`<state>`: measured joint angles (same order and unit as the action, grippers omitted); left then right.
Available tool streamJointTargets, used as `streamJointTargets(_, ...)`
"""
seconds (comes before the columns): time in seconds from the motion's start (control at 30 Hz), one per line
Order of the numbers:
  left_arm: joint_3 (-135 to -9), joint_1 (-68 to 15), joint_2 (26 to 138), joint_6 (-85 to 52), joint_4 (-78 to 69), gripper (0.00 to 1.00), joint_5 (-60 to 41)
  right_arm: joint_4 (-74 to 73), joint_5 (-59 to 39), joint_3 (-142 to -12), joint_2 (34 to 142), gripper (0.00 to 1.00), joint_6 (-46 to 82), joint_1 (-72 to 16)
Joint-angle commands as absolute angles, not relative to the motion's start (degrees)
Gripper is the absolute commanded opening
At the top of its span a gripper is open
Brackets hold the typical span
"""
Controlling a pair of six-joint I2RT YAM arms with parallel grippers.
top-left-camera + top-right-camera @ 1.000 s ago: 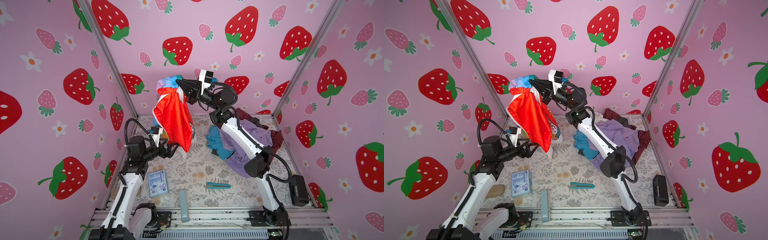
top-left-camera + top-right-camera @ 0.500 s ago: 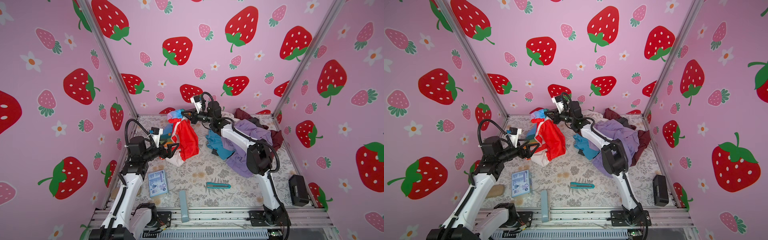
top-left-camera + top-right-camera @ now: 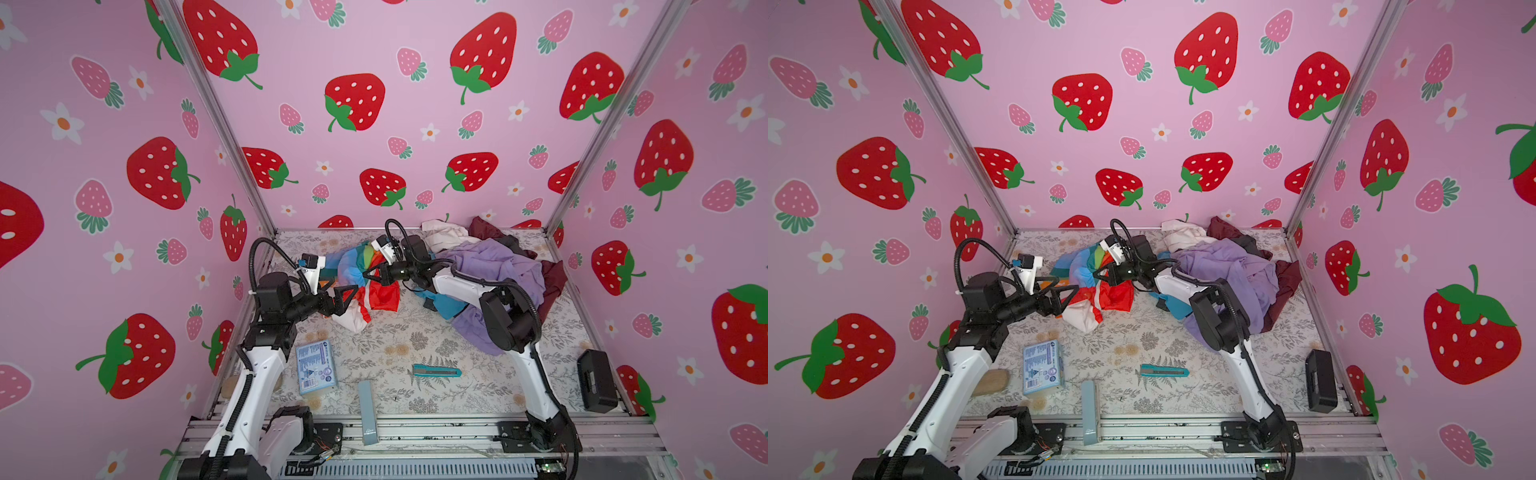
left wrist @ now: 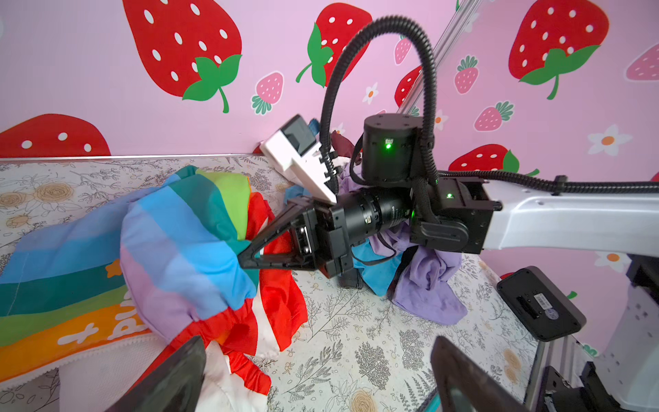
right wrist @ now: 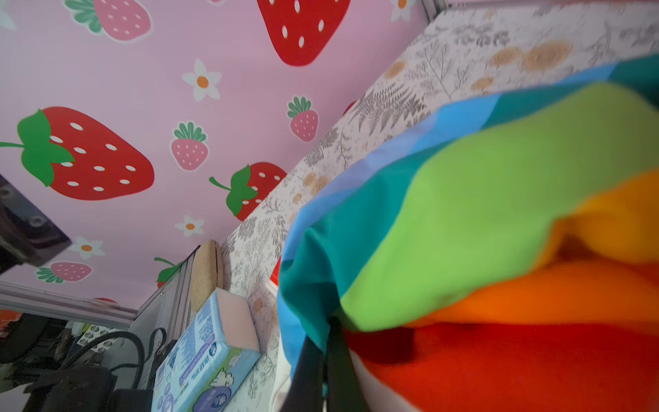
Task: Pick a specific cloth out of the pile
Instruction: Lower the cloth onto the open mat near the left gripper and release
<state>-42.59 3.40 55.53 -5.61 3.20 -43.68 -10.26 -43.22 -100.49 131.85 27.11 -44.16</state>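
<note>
**While heaped on the table, the cloth is pinched by the right gripper**

As the scene is read from the left in both top views, the left gripper is met first. Its jaws are spread wide and nothing is held between them. Its tips are placed just beside the white and red edge of the cloth; whether they touch it cannot be told. In the left wrist view its two dark fingers are seen far apart, with the white part of the cloth next to one of them.

The cloth is crumpled on the floral table towards the back, rainbow stripes uppermost, red panel and gathered trim below. A fold where stripes meet red is clamped by the right gripper, whose jaws are closed on the fabric. In the right wrist view the striped fabric is draped over the shut fingers.

Just beside the cloth, to the right, the pile of lavender, teal-blue, maroon and cream garments is heaped beneath the right arm. Nearer the front, a blue packet, a grey bar, a teal cutter and a black box are laid out from left to right.
</note>
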Motion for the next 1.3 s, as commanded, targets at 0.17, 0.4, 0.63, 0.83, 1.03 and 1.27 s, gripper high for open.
streamJointTargets(0.17, -42.0, 3.6, 56.1, -5.4, 1.7, 0.99, -44.6, -0.4, -42.7, -102.4, 136.1, 0.27, 24.8, -44.6)
streamJointTargets(0.4, -42.1, 3.6, 56.5, -5.5, 1.7, 0.99, -43.9, 1.6, -42.2, -109.3, 142.5, 0.42, 26.2, -44.8)
streamJointTargets(0.63, -41.9, 3.9, 56.6, -5.6, 1.0, 0.99, -43.2, -0.8, -43.3, -114.9, 147.4, 0.34, 29.6, -45.4)
streamJointTargets(0.83, -42.2, 4.2, 57.7, -6.1, 0.7, 0.99, -43.1, -3.8, -45.7, -123.1, 153.0, 0.34, 33.7, -45.5)
streamJointTargets(1.03, -42.9, 4.5, 58.9, -6.5, 0.4, 0.99, -44.4, -8.5, -47.5, -129.5, 157.9, 0.38, 38.7, -45.7)
streamJointTargets(1.27, -43.3, 4.6, 60.4, -6.9, 0.6, 0.99, -45.3, -8.5, -48.3, -130.0, 157.1, 0.5, 37.8, -45.7)
